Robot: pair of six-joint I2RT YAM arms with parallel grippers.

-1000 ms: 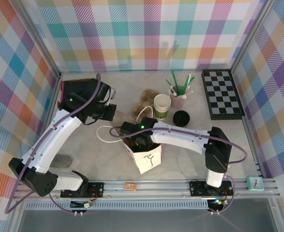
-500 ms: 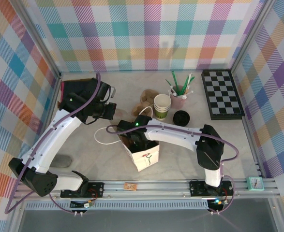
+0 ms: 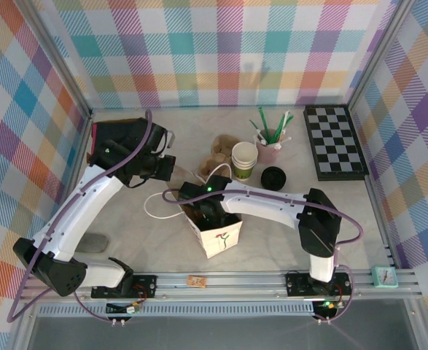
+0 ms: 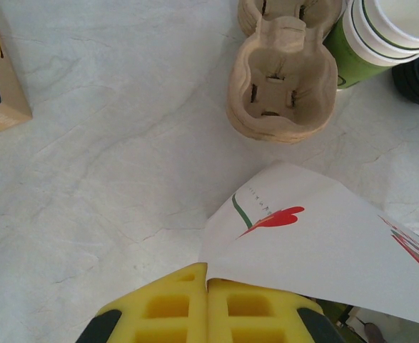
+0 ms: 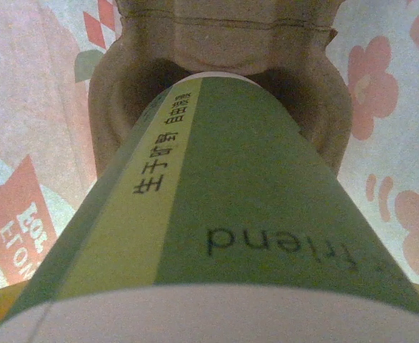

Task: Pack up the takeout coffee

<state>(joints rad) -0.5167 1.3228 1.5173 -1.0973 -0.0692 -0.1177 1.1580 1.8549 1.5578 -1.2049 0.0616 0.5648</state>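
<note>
The takeout coffee [image 5: 223, 186] has a green body and a white upper rim nearest the camera; its lid is hidden. Its base sits in a pocket of a brown cardboard carrier [image 5: 123, 78] at the bottom of the white paper bag [image 3: 224, 240]. My right gripper [image 3: 206, 211] reaches down into the bag's mouth, closed round the cup, its fingers hidden behind it. My left gripper [image 4: 208, 286] is shut, its yellow fingers pinching the edge of the bag [image 4: 323, 229]; in the top view the left gripper [image 3: 164, 168] is just left of the bag.
A stack of white-and-green cups [image 3: 244, 159] and a loose black lid [image 3: 273, 177] stand behind the bag, next to spare carriers [image 4: 280, 86]. Further back are a pink cup of straws [image 3: 268, 142] and a chessboard [image 3: 334, 142]. The bag's handle loop [image 3: 155, 208] sticks out in the air.
My right arm has shifted slightly left and back with its wrist still inside the bag. The left arm and the bag have stayed put.
</note>
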